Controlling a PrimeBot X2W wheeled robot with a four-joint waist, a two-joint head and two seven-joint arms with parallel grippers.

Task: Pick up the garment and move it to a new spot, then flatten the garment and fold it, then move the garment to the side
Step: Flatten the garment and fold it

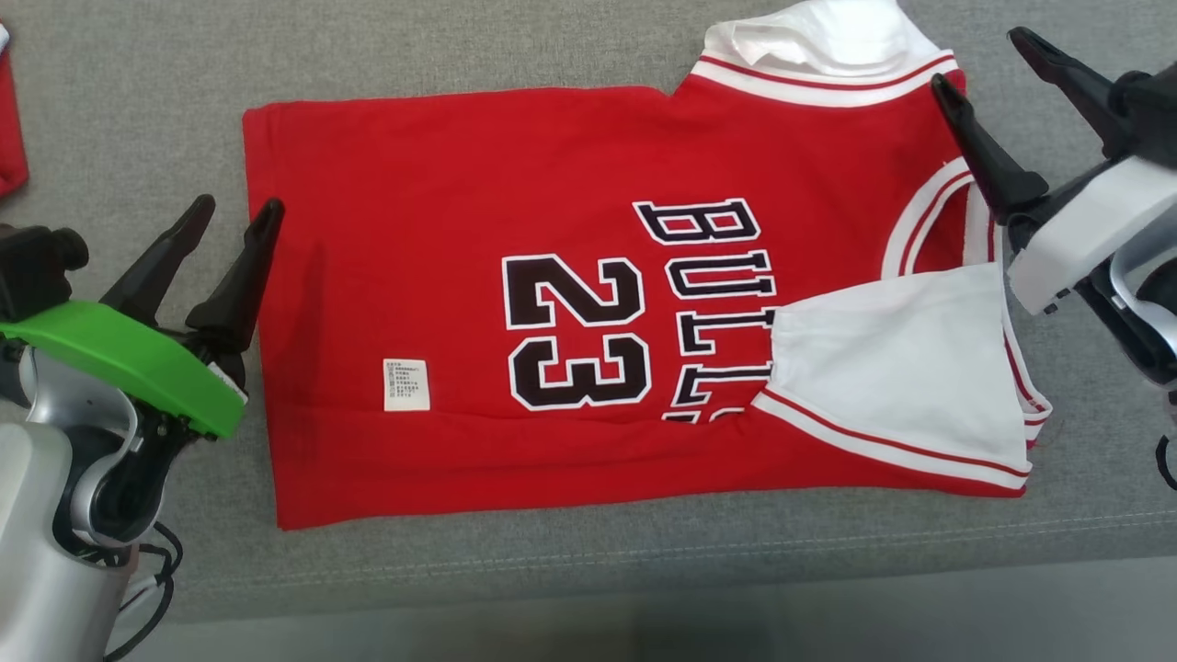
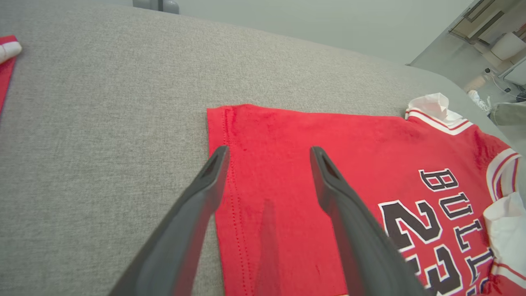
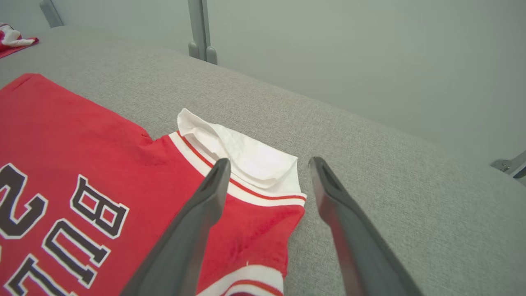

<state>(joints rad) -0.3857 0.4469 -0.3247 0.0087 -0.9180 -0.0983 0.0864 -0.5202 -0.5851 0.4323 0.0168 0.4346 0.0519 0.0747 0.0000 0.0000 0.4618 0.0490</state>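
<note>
On the grey pad (image 1: 552,570), the left gripper (image 1: 239,204) and right gripper (image 1: 977,58) are hovering wide open, empty, at the Bulls jersey's (image 1: 441,184) ends, risking bunching its upturned sleeve (image 1: 910,368) through uneven pinching.

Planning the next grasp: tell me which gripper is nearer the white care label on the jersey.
Left. The left gripper is at the jersey hem, left of the care label; the right gripper is across, by the shoulder straps.
</note>
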